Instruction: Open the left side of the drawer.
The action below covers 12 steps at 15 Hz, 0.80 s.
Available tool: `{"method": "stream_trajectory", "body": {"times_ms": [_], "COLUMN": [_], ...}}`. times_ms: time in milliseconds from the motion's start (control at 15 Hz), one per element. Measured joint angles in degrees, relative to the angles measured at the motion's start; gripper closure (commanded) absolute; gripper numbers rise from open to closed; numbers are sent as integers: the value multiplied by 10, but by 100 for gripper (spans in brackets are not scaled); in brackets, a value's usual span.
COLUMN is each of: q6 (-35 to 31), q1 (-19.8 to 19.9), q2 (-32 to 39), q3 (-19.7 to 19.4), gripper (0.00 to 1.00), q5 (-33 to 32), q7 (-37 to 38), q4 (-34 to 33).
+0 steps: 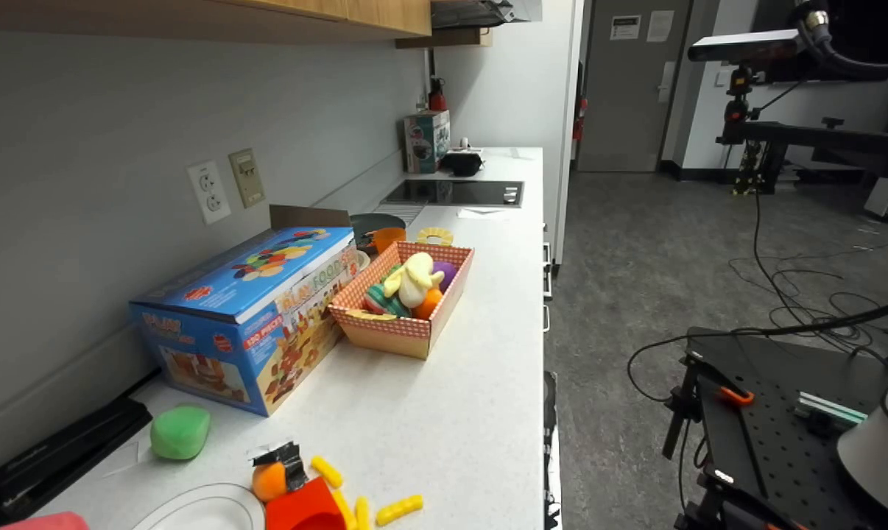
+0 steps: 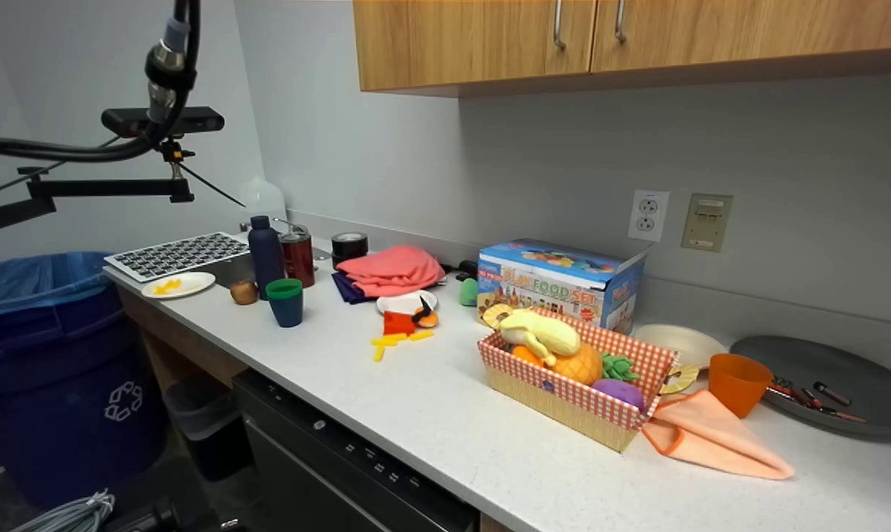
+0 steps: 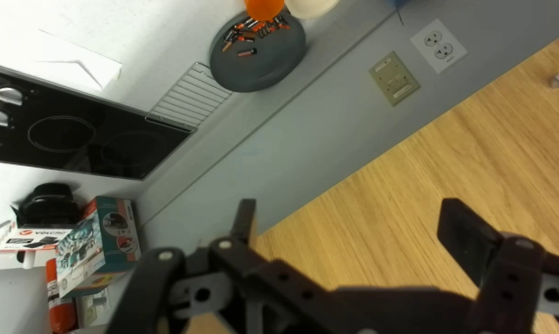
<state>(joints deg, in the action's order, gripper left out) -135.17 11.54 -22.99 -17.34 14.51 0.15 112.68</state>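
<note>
Up on the wall [image 2: 556, 155], above the long white surface [image 2: 431, 391], hangs the wooden cupboard [image 2: 637, 52]. Its left door [image 2: 482, 41] and right door [image 2: 756, 29] look closed, and their metal handles [image 2: 558, 26] are close together. In the wrist view, the pincer [image 3: 353, 227] is in front of the cupboard, its two fingers [image 3: 462, 236] spread wide apart.

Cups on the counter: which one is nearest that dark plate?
The orange cup, right beside the dark plate in an exterior view. The green-rimmed cup and red tumbler stand much farther off, near the navy bottle.
</note>
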Motion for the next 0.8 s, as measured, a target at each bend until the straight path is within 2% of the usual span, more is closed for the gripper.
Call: {"method": "stream_trajectory", "body": {"times_ms": [333, 600, 800], "q6": [23, 42, 21], "q1": [-3, -34, -61], "q2": [0, 1, 10], "q3": [9, 102, 169], "gripper": [0, 0, 0], "q5": [-3, -9, -27], "q7": [-5, 28, 76], "q4": [3, 28, 45]}}
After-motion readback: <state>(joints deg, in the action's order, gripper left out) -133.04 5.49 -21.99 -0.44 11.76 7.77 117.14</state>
